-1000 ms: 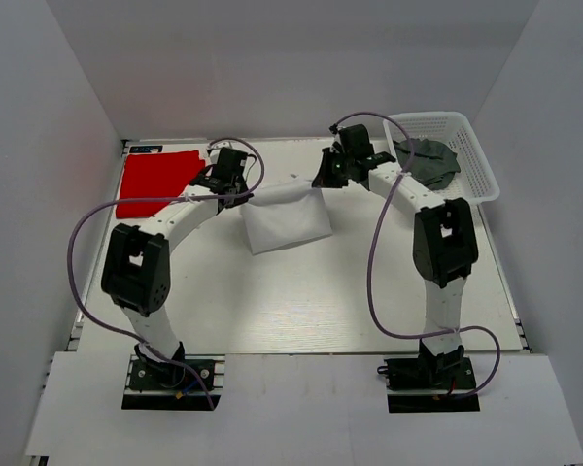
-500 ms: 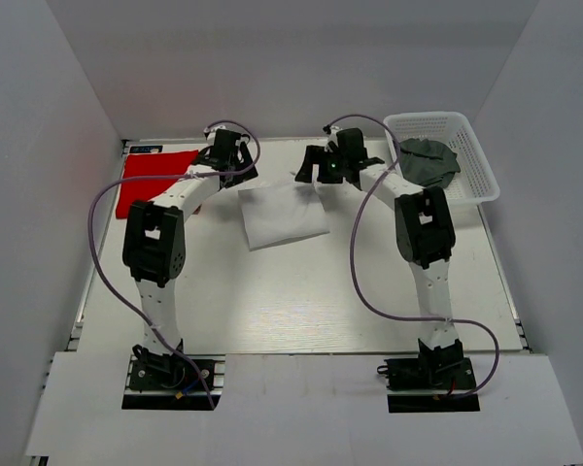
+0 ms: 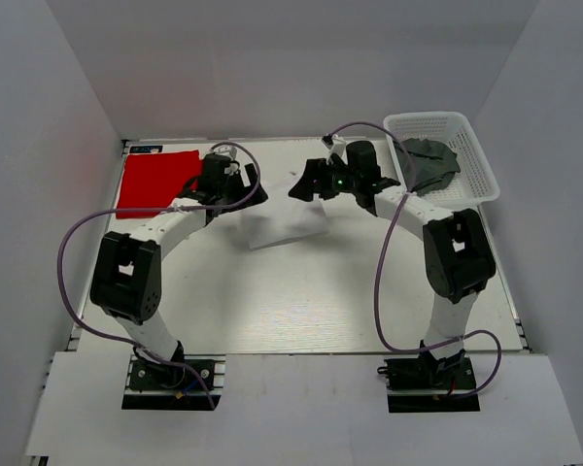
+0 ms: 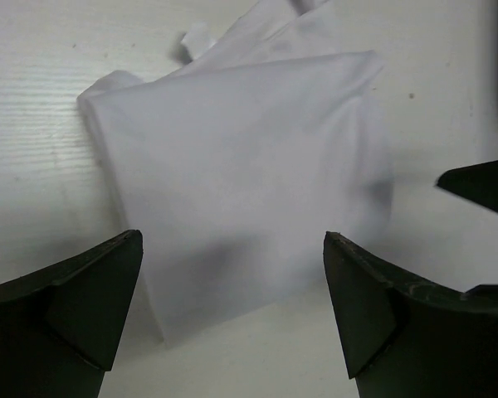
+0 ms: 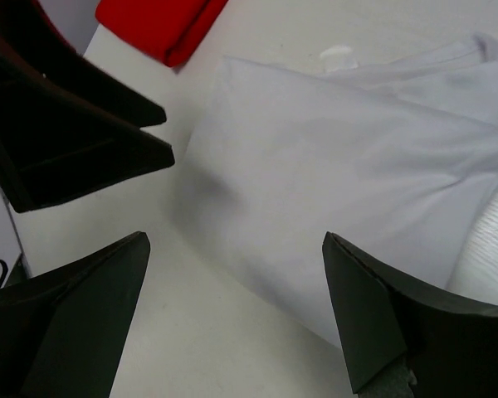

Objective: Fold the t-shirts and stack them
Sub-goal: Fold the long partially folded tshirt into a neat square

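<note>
Item: white shirt (image 3: 284,228), one, folded into a rough rectangle and laid flat at the far middle of the table (image 3: 301,301); its long axis is set roughly left to right, slightly tilted. It is bracketed by the left gripper (image 3: 251,193) at its left far corner and the right gripper (image 3: 304,187) at its right far corner; neither arm is judged clearly nearer. Both grippers are spread wide and nothing is held; in each wrist view the cloth is seen beyond and between the fingers. Red shirt (image 3: 154,182), one, is laid flat at the far left, well apart. Dark grey-green shirt (image 3: 429,160), one, is bundled inside the basket (image 3: 478,155), one, far right. Shirts counted: three.
</note>
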`<state>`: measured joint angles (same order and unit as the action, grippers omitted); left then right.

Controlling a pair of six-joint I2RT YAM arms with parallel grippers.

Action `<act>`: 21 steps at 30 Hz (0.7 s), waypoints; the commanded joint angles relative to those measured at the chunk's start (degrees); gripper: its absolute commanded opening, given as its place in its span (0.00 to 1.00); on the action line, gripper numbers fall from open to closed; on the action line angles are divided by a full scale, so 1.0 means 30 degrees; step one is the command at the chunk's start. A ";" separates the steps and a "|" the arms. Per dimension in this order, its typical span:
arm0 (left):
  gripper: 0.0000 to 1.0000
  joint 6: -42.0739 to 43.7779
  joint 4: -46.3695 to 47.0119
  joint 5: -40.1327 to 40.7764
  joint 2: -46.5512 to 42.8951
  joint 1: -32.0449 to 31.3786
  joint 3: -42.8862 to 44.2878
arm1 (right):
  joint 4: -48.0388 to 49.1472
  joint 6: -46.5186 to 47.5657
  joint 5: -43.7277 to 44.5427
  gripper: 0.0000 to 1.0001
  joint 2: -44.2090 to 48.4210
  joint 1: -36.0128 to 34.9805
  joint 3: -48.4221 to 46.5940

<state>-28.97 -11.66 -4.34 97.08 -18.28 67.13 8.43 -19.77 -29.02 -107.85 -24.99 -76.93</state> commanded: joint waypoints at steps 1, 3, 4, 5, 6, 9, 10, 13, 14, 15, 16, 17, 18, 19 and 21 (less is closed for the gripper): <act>1.00 0.0192 0.2569 -0.2333 0.0039 -0.0058 0.0822 | 0.2658 -0.0937 -0.1461 0.90 -0.0376 -0.0135 0.0767; 1.00 0.0399 0.2133 -0.2855 0.1585 0.0203 0.2221 | 0.2991 -0.1377 -0.1782 0.90 -0.0960 -0.0077 0.0624; 1.00 0.0399 0.1694 -0.3266 0.2205 0.0206 0.2782 | 0.3021 -0.1379 -0.1812 0.90 -0.1108 -0.0106 0.0506; 1.00 0.0399 0.0762 -0.3271 0.2849 0.0380 0.3252 | 0.3224 -0.1553 -0.1813 0.90 -0.1400 -0.0135 0.0505; 1.00 0.0573 0.0346 -0.3271 0.3842 0.0382 0.3924 | 0.3488 -0.1874 -0.1697 0.90 -0.1693 -0.0107 0.0766; 1.00 0.0575 0.0515 -0.3122 0.4758 0.0382 0.3554 | 0.5798 -0.3042 -0.1432 0.90 -0.2104 -0.0018 0.2169; 1.00 0.0575 0.0808 -0.3124 0.5282 0.0382 0.3347 | 0.6211 -0.3194 -0.1316 0.90 -0.2512 0.0069 0.2523; 1.00 0.0573 0.1045 -0.2716 0.6570 0.0382 0.3751 | 0.6918 -0.3604 -0.1227 0.90 -0.3564 -0.0047 0.2702; 1.00 0.0575 0.0871 -0.2714 0.6895 0.0382 0.3987 | 0.7034 -0.3721 -0.1227 0.90 -0.3773 -0.0048 0.2760; 1.00 0.0749 0.0869 -0.2540 0.7189 0.0382 0.4337 | 0.7151 -0.3752 -0.1169 0.90 -0.4385 -0.0048 0.2848; 1.00 0.0751 0.0869 -0.2538 0.7453 0.0382 0.4544 | 0.7384 -0.3868 -0.0994 0.90 -0.4594 -0.0135 0.2849; 1.00 0.0751 0.0869 -0.2538 0.7716 0.0382 0.4778 | 0.7271 -0.3927 -0.0644 0.90 -0.4799 -0.0078 0.2791; 1.00 0.0925 0.0869 -0.2538 0.7893 0.0382 0.4983 | 0.7212 -0.4015 -0.0583 0.90 -0.5207 -0.0048 0.2703; 1.00 0.1130 0.0637 -0.2364 0.8069 0.0382 0.5420 | 0.7240 -0.4161 -0.0640 0.90 -0.5414 -0.0019 0.2644; 1.00 0.1569 0.0316 -0.2362 0.8070 0.0382 0.5833 | 0.6978 -0.3958 -0.0729 0.90 -0.5358 0.0011 0.2731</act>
<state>-26.59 -7.57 -12.16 120.42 -17.10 82.91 29.34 -31.51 -32.75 -121.91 -25.15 -68.99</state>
